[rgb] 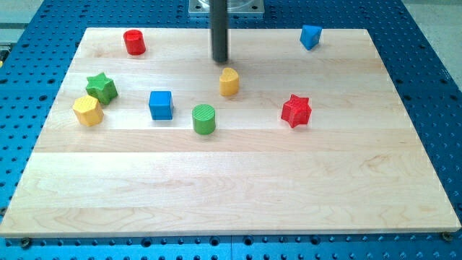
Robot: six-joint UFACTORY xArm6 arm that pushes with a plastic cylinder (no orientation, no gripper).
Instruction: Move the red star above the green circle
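The red star (pixel 296 110) lies on the wooden board, right of centre. The green circle (pixel 204 118) stands near the board's middle, well to the left of the star. My tip (pixel 220 61) is at the view's top centre, just above a yellow heart-shaped block (pixel 229 82). The tip is above and slightly right of the green circle, and up and to the left of the red star. It touches no block.
A blue cube (pixel 161 105) sits left of the green circle. A green star (pixel 102 87) and a yellow hexagon (pixel 87 110) lie at the left. A red cylinder (pixel 134 42) is top left, a blue block (pixel 311 36) top right.
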